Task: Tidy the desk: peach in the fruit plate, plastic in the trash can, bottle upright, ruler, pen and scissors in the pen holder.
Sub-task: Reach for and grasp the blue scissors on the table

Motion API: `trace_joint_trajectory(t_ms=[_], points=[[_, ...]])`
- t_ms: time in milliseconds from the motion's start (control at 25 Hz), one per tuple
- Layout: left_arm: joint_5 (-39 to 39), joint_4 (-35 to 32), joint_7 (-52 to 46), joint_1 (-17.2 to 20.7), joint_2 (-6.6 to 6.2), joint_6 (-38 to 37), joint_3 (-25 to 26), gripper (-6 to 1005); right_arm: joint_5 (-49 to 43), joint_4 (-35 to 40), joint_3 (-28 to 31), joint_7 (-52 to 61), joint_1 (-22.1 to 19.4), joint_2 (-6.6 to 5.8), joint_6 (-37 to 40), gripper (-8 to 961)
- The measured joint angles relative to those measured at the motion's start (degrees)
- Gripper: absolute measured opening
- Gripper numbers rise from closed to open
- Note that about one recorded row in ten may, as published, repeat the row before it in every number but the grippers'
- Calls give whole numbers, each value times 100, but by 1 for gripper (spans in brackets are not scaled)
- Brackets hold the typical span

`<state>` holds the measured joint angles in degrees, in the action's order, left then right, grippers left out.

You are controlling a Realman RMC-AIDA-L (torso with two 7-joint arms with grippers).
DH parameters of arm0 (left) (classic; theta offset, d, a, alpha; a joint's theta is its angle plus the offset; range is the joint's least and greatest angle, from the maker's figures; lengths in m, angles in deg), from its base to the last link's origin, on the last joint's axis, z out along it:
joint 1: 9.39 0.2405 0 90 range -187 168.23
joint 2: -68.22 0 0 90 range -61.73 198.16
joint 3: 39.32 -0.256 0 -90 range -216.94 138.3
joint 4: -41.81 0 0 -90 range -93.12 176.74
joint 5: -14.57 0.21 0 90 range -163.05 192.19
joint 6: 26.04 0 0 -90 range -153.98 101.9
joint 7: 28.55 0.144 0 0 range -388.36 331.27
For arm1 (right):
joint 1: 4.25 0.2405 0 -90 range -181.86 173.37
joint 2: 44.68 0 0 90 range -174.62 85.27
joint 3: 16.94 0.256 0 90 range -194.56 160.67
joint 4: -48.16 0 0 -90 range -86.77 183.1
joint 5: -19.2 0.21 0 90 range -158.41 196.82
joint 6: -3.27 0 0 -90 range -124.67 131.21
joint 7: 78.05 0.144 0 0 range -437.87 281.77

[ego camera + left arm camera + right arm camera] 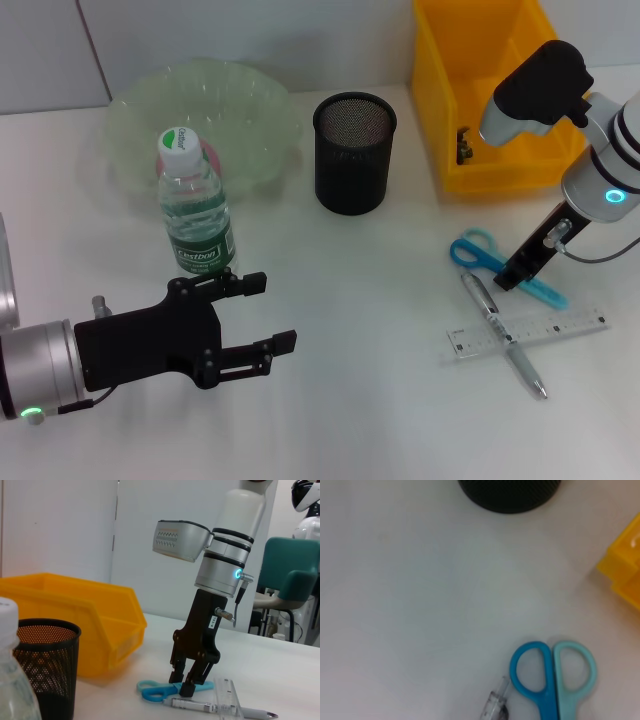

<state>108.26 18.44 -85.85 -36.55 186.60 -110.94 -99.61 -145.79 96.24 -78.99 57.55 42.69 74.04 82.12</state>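
Reaching down over the scissors [497,263] on the right side of the white desk [380,330], right gripper [509,280] pointing almost straight down, black fingers nearly together with only a narrow gap, tips at or just above the blades. Cannot tell whether tips already pinch the blades. Blue and teal handle loops pointing toward the far left, blades running near and right, passing under the gripper.

Judged as light, stiff and thin, lying flat, so little to get under; smooth plastic and metal likely slippery. Best hold probably across the narrow neck where blades meet handles, fingers straddling it from both sides.

Just beside the scissors, pen [502,336] lying across clear ruler [527,333], the two crossing; the pen's far end close to the scissor loops. Risk of nudging the pen while closing.

Black mesh pen holder [354,152] standing upright toward the far centre, well apart from the scissors, open mouth up. Yellow bin [490,90] at the far right, behind the right arm.

Left gripper [272,316] hovering at the near left, held sideways, fingers spread wide and empty, tips near the water bottle [195,215]. Bottle standing upright, white cap on, green label. Pale green fruit plate [205,125] behind it at the far left; something pink showing just behind the bottle cap, possibly the peach, largely hidden.
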Motion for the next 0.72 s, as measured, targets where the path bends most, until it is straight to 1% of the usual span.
trace_joint_trajectory(t_ms=[280, 360, 720], points=[[-2, -1, 0, 8, 0, 0, 0, 793, -5, 0, 0, 0, -7, 6, -4, 364], [-4, 0, 0, 9, 0, 0, 5, 793, -6, 10, -1, -2, -9, 8, 4, 318], [-39, 9, 0, 10, 0, 0, 0, 793, 30, 92, 9, -119, -10, 9, 102, 240]])
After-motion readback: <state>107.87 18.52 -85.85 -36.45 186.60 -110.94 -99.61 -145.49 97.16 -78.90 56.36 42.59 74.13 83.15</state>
